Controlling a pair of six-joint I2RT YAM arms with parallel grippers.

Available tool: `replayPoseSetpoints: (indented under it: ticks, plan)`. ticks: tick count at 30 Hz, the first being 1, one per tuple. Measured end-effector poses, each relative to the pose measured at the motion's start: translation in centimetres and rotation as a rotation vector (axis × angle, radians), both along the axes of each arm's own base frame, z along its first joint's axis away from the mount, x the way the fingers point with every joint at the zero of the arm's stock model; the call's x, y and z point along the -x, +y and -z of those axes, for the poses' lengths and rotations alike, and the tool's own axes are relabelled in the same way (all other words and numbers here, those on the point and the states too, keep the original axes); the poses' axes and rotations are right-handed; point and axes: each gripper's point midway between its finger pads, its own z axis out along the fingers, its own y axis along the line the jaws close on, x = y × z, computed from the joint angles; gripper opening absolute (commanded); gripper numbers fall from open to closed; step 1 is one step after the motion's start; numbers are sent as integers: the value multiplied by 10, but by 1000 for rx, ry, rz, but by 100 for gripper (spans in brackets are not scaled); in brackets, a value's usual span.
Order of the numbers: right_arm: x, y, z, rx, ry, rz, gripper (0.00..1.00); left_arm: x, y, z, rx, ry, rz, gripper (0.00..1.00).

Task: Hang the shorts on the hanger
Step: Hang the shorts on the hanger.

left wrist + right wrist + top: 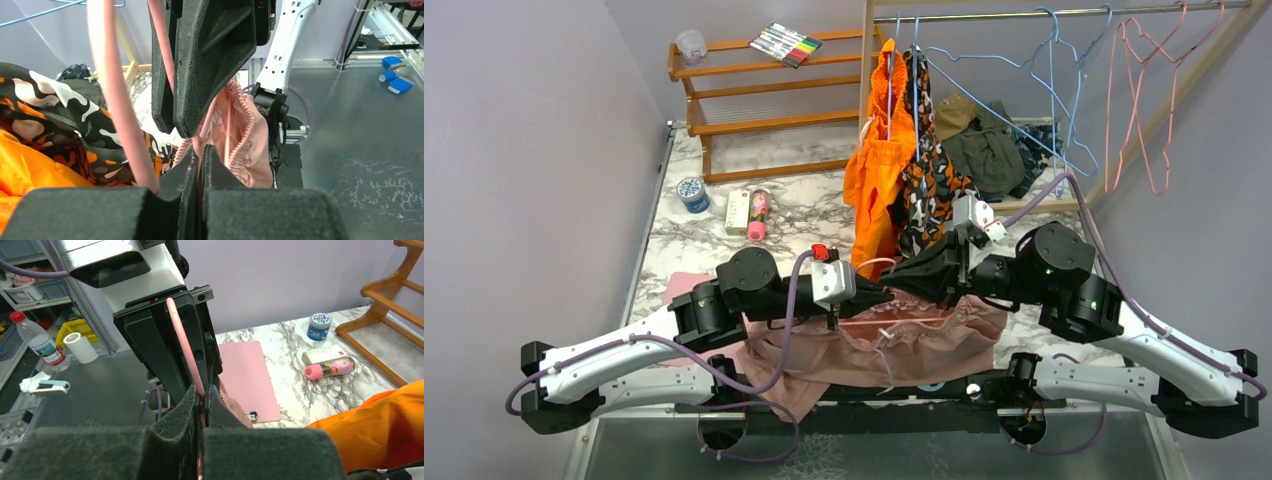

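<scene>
From above, the left tool (889, 297) and the right tool (929, 290) meet tip to tip over the near edge of the surface (824, 200). The shorts (904, 350) hang below them in a wide drape that spills past that edge. A thin bar of the hanger (874, 322) runs along the waistband. I judge the job partly done: wire and waistband are together, but nothing shows whether the bar is threaded through, though the hook shows just behind the tool tips. Room is tight behind, where the orange garment (874, 170) and the camouflage garment (929, 180) hang just past the tools under the rail (1024, 13). The wooden rack (754, 90) stands well apart at the back left.

In the left wrist view, the left tool is clenched to a slit with pink material pinched in it. It looks like wire with some waistband, though I cannot separate them. The gathered waistband sags open just beyond, and both hung garments crowd the left side.

In the right wrist view, the right tool is clenched on the pink wire, which runs up between the other tool's fingers. Beyond lie a pink mat (250, 375) and bare marble, the freer side. The orange cloth presses in at lower right.
</scene>
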Motion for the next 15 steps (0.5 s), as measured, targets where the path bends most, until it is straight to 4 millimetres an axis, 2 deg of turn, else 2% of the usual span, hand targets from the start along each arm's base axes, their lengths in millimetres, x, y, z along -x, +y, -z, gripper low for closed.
replayPoseSetpoints:
  ticks: [1,2,4,6,11,15]
  plan:
    - [0,0,0,-1,-2,1,1,0,0,0,1,2,0,0]
    - [-1,0,0,-1,-3,2,8,0,0,0,1,3,0,0]
    - [-1,0,0,1,-2,2,28,0,1,0,5,2,-3,0]
    - [-1,1,2,6,4,4,42,-1,2,2,5,1,-9,0]
    - [-6,-7,6,38,8,46,48,-4,15,5,17,2,-54,0]
    - [-11,-29,8,61,8,124,48,-5,32,-1,40,1,-94,0]
